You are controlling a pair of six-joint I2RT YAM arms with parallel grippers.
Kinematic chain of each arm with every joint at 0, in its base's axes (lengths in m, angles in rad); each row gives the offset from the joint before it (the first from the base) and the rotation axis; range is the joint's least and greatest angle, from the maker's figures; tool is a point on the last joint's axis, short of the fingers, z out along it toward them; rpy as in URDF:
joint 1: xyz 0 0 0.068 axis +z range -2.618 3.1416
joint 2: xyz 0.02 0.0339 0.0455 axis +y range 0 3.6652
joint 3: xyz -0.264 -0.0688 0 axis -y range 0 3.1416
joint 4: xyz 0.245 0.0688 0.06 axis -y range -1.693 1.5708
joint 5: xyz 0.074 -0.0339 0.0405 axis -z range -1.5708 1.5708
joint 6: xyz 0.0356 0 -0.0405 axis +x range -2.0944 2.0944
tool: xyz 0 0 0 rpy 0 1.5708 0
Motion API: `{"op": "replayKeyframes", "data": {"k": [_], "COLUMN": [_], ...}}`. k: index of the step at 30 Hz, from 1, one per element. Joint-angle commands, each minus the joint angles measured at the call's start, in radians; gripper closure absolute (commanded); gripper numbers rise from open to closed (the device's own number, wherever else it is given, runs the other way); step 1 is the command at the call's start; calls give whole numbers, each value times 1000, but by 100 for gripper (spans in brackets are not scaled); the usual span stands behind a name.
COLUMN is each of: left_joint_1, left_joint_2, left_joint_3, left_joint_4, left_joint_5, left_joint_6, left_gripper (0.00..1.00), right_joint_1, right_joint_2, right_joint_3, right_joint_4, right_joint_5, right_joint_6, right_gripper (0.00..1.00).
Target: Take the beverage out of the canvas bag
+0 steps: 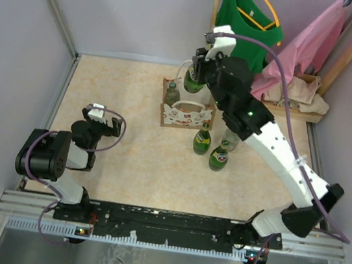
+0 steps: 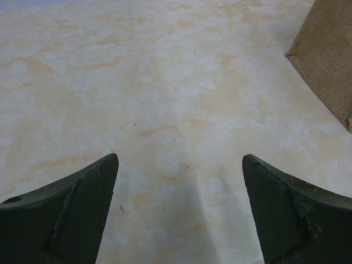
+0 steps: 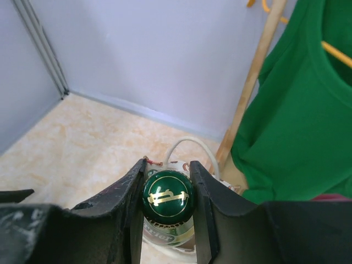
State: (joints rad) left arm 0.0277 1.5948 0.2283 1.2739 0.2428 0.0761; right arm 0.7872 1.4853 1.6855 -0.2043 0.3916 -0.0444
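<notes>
The canvas bag stands at the back middle of the table, its white-and-red panel facing me and one clear-green bottle upright inside its left part. My right gripper is shut on the green cap of a beverage bottle, held upright over the bag's middle. Whether the bottle's base is clear of the bag is hidden. A white bag handle loops behind the cap. My left gripper is open and empty, low over the table, left of the bag's tan corner.
Three green bottles stand on the table just in front and to the right of the bag. A green shirt and a pink cloth hang on a wooden rack at the back right. Grey walls close in three sides.
</notes>
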Motion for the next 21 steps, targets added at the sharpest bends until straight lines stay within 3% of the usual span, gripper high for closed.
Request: {"op": "replayKeyframes", "data": {"k": [1,4,11,21], "left_joint_1": [-6,-6,-6,-7], "left_joint_2": [1,1,1,1], "left_joint_3": [14,14,14,14], "left_joint_4": [9,8,8,8], "left_joint_5": [-2,-3,-3,-2], "left_joint_6": [5,5,5,4], "left_gripper": [0,0,0,0], "right_joint_1": [1,25,176,181], "right_joint_2": [-160,-203,-234,-195], "right_joint_3": [-20,-68,-186,-381], "right_joint_4": [136,100,90,94], "right_joint_5": [-66,-106,-32,-17], "right_joint_6": [44,70,40,166], "right_gripper": [100,100,100,100]}}
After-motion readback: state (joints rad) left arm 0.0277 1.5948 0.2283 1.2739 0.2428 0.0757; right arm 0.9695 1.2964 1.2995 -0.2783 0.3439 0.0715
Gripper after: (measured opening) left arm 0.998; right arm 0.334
